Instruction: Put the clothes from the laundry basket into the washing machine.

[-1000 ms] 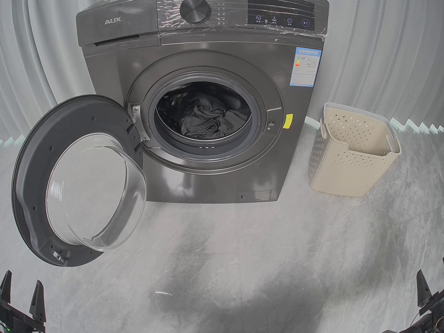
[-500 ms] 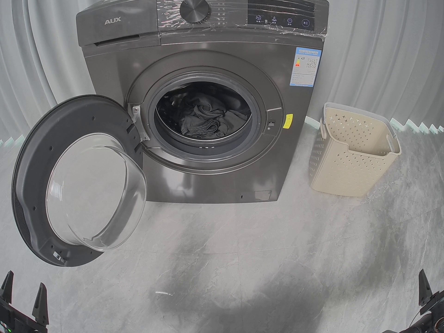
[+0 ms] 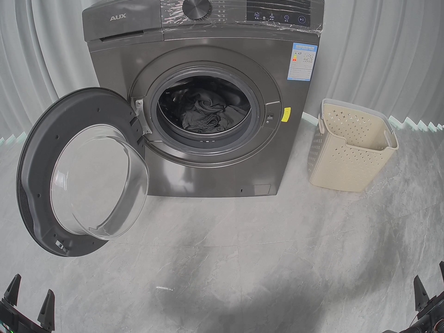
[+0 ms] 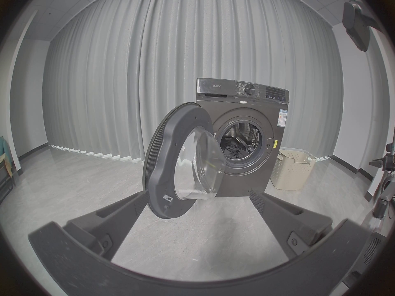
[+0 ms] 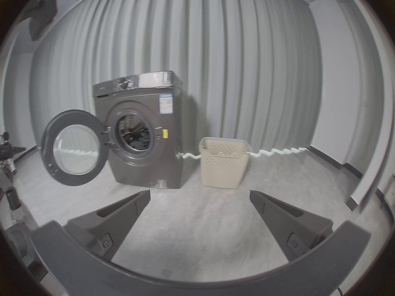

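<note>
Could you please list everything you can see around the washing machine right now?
washing machine: one, dark grey, in front of the curtain.
door: one, grey rim with clear bowl, open on the machine's left.
clothes: one heap, dark grey, inside the drum.
laundry basket: one, beige, on the floor to the machine's right; no clothes seen inside.
curtain: one, white, behind.
floor: grey marbled.
left gripper: black, open, low left.
right gripper: black, open, low right.

LIGHT: even, diffuse, overhead — bright | GLARE: faint on door glass (image 3: 99,181), film-wrapped panel (image 3: 240,12) | SHADOW: soft, beside washing machine (image 5: 140,144) | EDGES: fisheye bending, dark corners — wrist views
</note>
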Robot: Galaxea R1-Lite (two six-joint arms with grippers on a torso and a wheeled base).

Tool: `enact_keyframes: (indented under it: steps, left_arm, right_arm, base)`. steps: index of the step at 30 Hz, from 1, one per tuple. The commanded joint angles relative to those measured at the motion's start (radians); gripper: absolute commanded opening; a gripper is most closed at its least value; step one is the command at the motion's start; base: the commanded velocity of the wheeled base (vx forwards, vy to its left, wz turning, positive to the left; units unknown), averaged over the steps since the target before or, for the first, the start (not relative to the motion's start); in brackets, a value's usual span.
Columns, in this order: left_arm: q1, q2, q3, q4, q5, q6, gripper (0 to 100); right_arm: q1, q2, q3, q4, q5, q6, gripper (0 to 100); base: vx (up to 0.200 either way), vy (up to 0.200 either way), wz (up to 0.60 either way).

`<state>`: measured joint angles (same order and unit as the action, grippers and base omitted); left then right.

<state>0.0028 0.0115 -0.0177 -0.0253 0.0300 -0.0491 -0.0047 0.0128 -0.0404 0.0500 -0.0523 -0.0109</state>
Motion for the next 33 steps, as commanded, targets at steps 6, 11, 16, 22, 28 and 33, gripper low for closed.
enact_keyframes:
  steps: [6, 11, 16, 22, 28, 33]
  left_arm:
    - [0.0, -0.011, 0.016, 0.001, -0.004, -0.003, 100]
    - [0.0, -0.011, 0.016, 0.001, -0.004, -0.001, 100]
    - [0.0, -0.011, 0.016, 0.001, -0.002, -0.001, 100]
    - [0.0, -0.011, 0.016, 0.002, -0.004, -0.003, 100]
    - [0.0, -0.011, 0.016, 0.001, -0.005, -0.006, 100]
    - [0.0, -0.011, 0.016, 0.001, -0.004, -0.006, 100]
  right_arm:
    - [0.002, -0.005, 0.04, -0.048, 0.092, -0.006, 100]
    - [0.003, -0.008, 0.04, -0.047, 0.092, 0.0, 100]
    - [0.003, -0.008, 0.04, -0.048, 0.092, -0.001, 100]
    - [0.003, -0.008, 0.04, -0.048, 0.092, -0.001, 100]
    - [0.003, -0.008, 0.04, -0.048, 0.092, -0.001, 100]
    - [0.003, -0.008, 0.04, -0.048, 0.092, -0.001, 100]
  base:
    - [0.0, 0.0, 0.0]
    - [-0.12, 0.0, 0.0]
    - [0.0, 0.0, 0.0]
    - [0.0, 0.167, 0.0]
    - [0.0, 0.2, 0.0]
    - [0.0, 0.2, 0.0]
